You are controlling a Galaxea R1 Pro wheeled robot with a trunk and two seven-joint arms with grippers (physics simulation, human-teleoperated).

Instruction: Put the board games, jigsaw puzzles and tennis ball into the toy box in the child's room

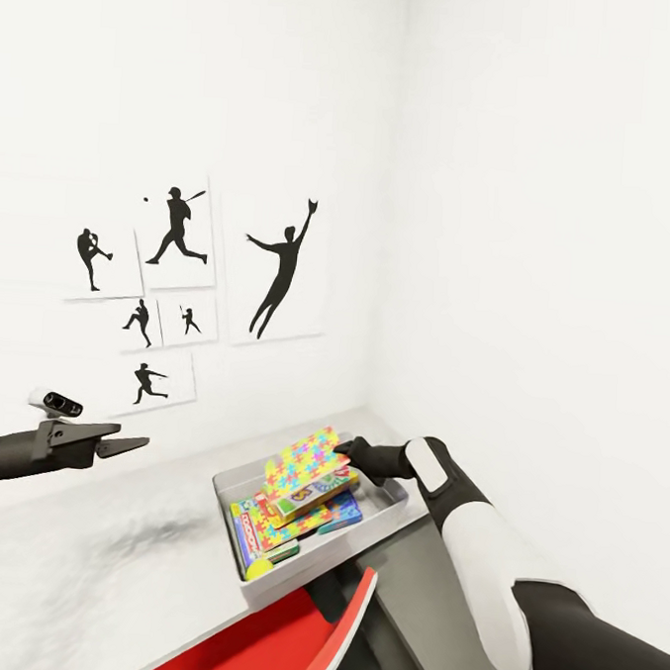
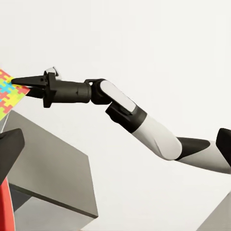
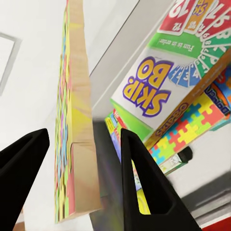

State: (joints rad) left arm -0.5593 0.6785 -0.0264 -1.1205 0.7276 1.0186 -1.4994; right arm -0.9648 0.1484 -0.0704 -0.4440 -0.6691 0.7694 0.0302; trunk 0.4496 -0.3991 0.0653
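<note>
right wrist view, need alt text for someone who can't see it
The right claw, its two dark fingers spread, straddles the edge of a jigsaw puzzle resting tilted in the toy box. Beyond lie a Skip-Bo box and a second jigsaw puzzle.

White walls [image 1: 542,189] meet in a corner at 12 o'clock; black baseball-silhouette posters [image 1: 174,286] hang on the wall at 9 o'clock; a red chair [image 1: 287,639] sits at 6 o'clock; light is even.
</note>
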